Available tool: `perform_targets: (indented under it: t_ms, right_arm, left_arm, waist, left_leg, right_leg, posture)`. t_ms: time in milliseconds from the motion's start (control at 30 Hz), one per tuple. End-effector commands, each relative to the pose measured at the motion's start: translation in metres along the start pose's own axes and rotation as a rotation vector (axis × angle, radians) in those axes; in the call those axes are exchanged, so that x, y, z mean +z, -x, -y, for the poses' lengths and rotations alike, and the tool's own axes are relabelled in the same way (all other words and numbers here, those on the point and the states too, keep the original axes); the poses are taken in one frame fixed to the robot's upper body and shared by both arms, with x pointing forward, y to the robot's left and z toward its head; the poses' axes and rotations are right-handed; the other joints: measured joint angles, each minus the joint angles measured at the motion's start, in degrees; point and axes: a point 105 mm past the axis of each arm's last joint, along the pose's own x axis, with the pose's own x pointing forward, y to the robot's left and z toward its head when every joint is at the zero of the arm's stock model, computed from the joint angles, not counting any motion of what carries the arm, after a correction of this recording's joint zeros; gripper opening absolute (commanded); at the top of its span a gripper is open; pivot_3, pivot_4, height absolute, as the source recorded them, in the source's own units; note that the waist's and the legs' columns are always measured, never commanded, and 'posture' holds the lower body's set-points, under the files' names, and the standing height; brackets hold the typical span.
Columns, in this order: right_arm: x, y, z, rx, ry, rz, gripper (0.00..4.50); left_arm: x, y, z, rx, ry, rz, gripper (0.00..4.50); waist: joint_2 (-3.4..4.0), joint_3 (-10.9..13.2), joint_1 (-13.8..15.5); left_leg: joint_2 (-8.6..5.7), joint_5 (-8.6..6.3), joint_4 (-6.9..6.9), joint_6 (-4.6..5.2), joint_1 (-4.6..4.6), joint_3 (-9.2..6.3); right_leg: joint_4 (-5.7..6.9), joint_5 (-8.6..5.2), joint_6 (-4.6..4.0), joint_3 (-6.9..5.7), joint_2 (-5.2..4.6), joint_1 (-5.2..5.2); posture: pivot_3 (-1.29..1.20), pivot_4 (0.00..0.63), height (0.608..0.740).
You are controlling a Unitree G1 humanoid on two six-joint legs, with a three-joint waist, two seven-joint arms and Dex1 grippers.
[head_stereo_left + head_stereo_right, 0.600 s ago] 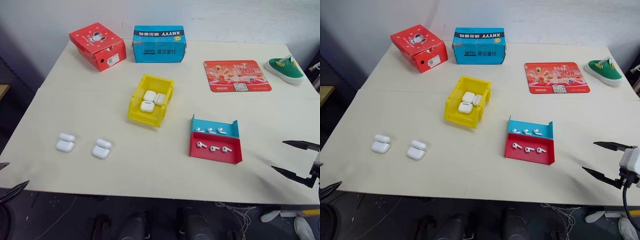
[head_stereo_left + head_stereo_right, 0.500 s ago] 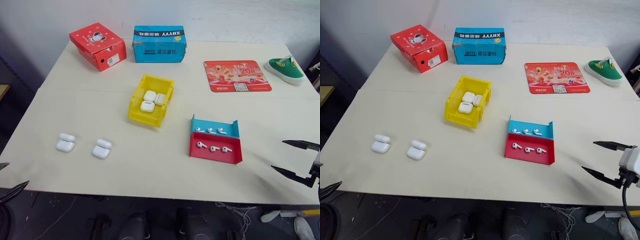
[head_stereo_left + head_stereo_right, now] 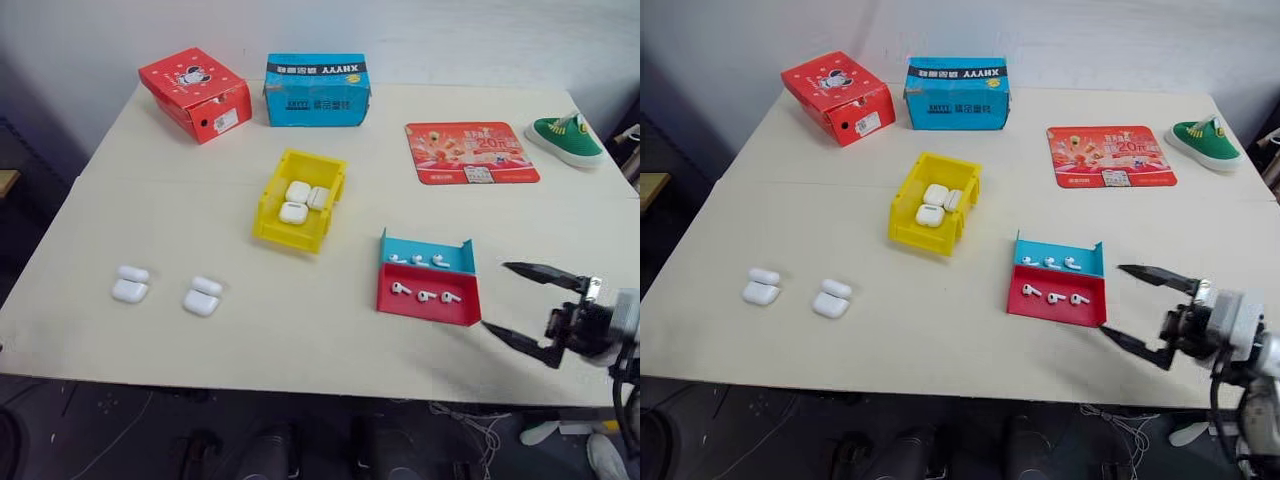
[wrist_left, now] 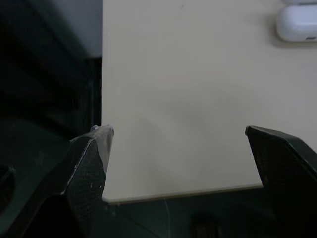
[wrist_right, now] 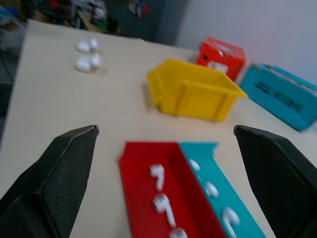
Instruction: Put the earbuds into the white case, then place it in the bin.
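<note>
Two open cases (image 3: 166,291) lay empty at the table's left; the bin (image 3: 300,203) already held three; earbuds (image 3: 425,296) sat in the red-blue tray (image 3: 425,310). The right gripper (image 3: 520,300), jaws apart, hung beside the tray; left gripper (image 4: 178,158) spread wide, empty. Loading not begun

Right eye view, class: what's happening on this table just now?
The robot's right tool hangs open beside the red-and-blue tray, which holds six earbuds; nothing is gripped yet. Two white cases lie with lids open near the table's left front, untouched. The yellow bin already holds three closed cases. The left tool is open, over the table's front left edge.
</note>
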Motion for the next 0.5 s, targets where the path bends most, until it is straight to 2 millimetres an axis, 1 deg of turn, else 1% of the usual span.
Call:
perform_targets:
  t_ms: [33,67,100,167,233,300,433,500]
  right_arm:
    - [0.013,-0.008,-0.015,0.091,0.08,0.11,4.47]
    - [0.013,-0.009,-0.016,0.101,0.085,0.114,4.47]
    - [0.012,-0.009,-0.016,0.105,0.089,0.119,4.47]
    - [0.007,-0.01,-0.014,0.101,0.094,0.117,4.47]
    - [0.004,-0.009,-0.011,0.097,0.098,0.113,4.47]
    - [0.002,-0.009,-0.011,0.098,0.087,0.11,4.47]
    - [-0.007,-0.008,-0.015,0.114,0.01,0.093,4.47]
    - [-0.01,-0.008,-0.016,0.108,0.007,0.092,4.47]
  left_arm:
    - [0.003,0.004,-0.001,0.004,0.083,-0.088,4.5]
    - [0.009,0.003,0.003,-0.019,0.113,-0.102,4.5]
    - [0.017,0.001,0.013,-0.078,0.136,-0.112,4.5]
    - [0.036,-0.002,0.035,-0.176,0.104,-0.128,4.5]
    - [0.051,-0.007,0.044,-0.177,0.09,-0.131,4.5]
    - [0.06,-0.013,0.053,-0.154,0.087,-0.21,4.5]
    - [0.083,-0.025,0.084,-0.197,0.048,-0.336,4.5]
    - [0.089,-0.031,0.094,-0.205,0.045,-0.392,4.5]
  waist:
    - [-0.15,-0.09,0.18]
    - [-0.2,-0.12,0.26]
    - [-0.26,-0.15,0.36]
    - [-0.5,-0.24,0.47]
    - [-0.6,-0.3,0.52]
    - [-0.63,-0.32,0.39]
    - [-0.54,-0.28,0.03]
    - [-0.46,-0.24,-0.02]
  left_leg:
    - [-0.01,0.0,0.0,0.0,0.01,0.0]
    - [-0.03,-0.01,0.02,0.01,0.01,-0.01]
    - [-0.03,-0.01,0.02,0.01,0.0,-0.01]
    - [-0.05,-0.01,0.02,0.01,-0.01,-0.03]
    - [-0.05,-0.01,0.02,0.0,0.0,-0.06]
    - [-0.05,0.0,0.02,-0.02,0.0,-0.07]
    - [-0.05,0.03,-0.11,-0.09,0.01,-0.07]
    - [-0.06,0.04,-0.11,-0.1,-0.01,-0.07]
  right_leg:
    - [0.0,0.0,0.0,0.0,0.0,0.01]
    - [0.01,0.0,0.0,0.0,-0.02,0.02]
    - [0.01,0.0,0.0,0.01,-0.02,0.02]
    - [0.01,0.0,0.0,0.02,-0.05,0.01]
    - [0.01,-0.01,-0.02,0.04,-0.05,0.01]
    - [-0.03,-0.02,-0.04,0.05,-0.05,0.02]
    - [0.06,-0.04,-0.09,0.05,-0.04,-0.04]
    - [0.13,-0.05,-0.09,0.04,-0.02,-0.04]
  posture:
    - [0.0,0.15,0.74]
    - [0.0,0.15,0.74]
    - [0.0,0.15,0.74]
    - [0.0,0.15,0.74]
    - [0.0,0.15,0.74]
    - [0.0,0.15,0.74]
    - [0.0,0.15,0.74]
    - [0.0,0.15,0.74]
